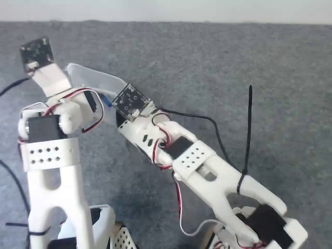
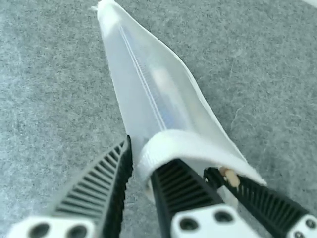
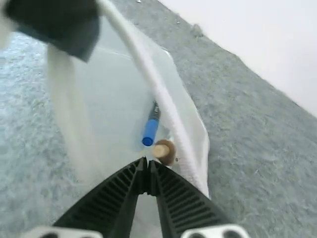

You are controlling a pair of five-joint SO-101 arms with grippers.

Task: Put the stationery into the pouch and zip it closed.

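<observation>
Closest to the lens: ribbed black fingers (image 2: 99,188) of the left gripper (image 2: 143,156), part spread, nipping the near end of the pouch (image 2: 148,84). Thick white zip band (image 2: 188,144) folded over one of them. Just beside, the right gripper (image 3: 147,167), jaws pressed together, tips against the pouch at that same end and just beside a beige knob (image 3: 164,151); perhaps a fold of film pinched between, hard to tell from here.

Pouch clear and pale, long and narrow. Seen from the left wrist, long axis straight away from the fingers, tapering to a far tip, zip line along the whole length. Seen from above, up in the upper left of the frame, between the two arms' wrists, visible edge slanting from the upper left down toward the centre.

Inside, a blue-capped pen (image 3: 150,130), laid along the same axis, cap toward the right gripper; from above, a blue speck of it just left of centre. Grey carpet (image 1: 259,62) beneath everything.
</observation>
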